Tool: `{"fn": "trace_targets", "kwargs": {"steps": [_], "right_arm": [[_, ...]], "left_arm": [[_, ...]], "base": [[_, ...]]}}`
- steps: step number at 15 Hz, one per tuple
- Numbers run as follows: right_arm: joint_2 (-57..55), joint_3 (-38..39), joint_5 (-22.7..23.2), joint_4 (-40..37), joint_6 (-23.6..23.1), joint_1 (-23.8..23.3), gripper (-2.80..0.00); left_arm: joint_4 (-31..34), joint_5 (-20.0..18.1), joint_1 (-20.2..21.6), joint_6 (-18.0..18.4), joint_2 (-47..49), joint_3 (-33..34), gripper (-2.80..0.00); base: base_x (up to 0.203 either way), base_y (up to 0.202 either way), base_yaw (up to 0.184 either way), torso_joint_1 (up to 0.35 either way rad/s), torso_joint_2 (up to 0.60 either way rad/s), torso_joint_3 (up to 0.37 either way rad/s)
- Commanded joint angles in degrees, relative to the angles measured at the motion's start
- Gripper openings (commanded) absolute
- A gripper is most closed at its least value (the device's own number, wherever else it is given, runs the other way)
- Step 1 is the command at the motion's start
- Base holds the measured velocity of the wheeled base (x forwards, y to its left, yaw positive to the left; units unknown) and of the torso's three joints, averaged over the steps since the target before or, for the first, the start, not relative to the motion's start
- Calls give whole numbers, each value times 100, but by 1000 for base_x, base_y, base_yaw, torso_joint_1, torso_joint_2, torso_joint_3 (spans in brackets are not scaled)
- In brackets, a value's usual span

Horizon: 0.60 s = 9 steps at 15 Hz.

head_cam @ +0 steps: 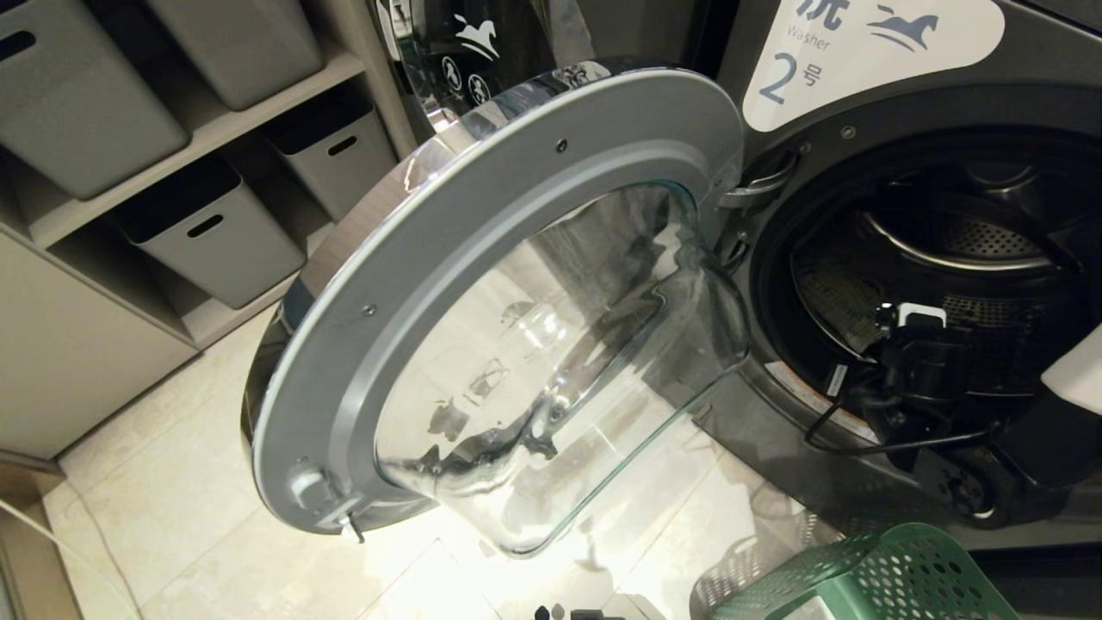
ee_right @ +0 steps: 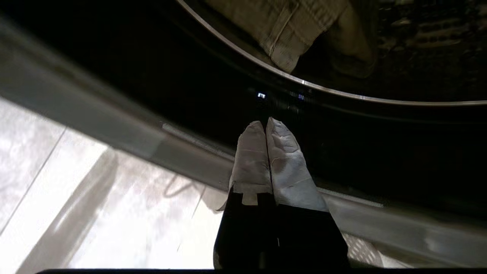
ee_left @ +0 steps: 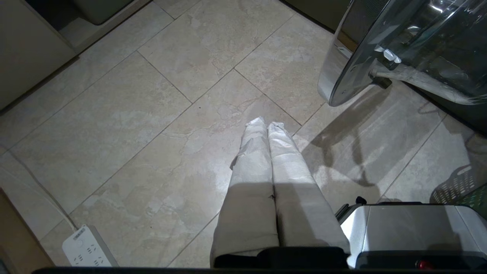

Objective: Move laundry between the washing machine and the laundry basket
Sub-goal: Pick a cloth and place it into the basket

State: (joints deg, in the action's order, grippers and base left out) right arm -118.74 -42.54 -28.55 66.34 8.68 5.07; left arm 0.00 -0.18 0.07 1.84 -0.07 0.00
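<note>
Inside the drum of the washing machine (head_cam: 861, 77) lies the laundry (ee_right: 289, 26), pale beige cloth. Right gripper (ee_right: 266, 123), jaws closed and empty, points at the opening; laundry basket (head_cam: 887, 577) sits below. Left gripper (ee_left: 266, 123) hangs closed over floor tiles (ee_left: 114, 114).

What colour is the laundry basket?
Green, with perforated sides; the laundry basket shows best in the head view.

The head view looks steeply down, close on the open door (head_cam: 482, 301) with the drum opening (head_cam: 930, 284) at three o'clock. The left wrist view faces the floor tiles (ee_left: 152, 114), sharing the door's edge. The right wrist view sits close at the drum's lip (ee_right: 304, 82), looking in.
</note>
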Motion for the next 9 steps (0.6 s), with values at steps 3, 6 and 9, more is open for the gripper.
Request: {"fn": "trace_targets", "kwargs": {"steps": [3, 6, 9], "right_arm": [[-330, -752, -43, 9, -6, -233, -280], [-691, -1192, -34, -11, -7, -439, -280], [-1035, -1701, -21, -247, -14, -652, -280]], "left_arm": [[0, 1, 1, 0, 7, 9, -280], [0, 1, 1, 0, 7, 9, -280], [0, 1, 1, 0, 7, 9, -280]], "base": [[0, 0, 0, 0, 0, 0], [0, 0, 0, 0, 0, 0], [0, 0, 0, 0, 0, 0]]}}
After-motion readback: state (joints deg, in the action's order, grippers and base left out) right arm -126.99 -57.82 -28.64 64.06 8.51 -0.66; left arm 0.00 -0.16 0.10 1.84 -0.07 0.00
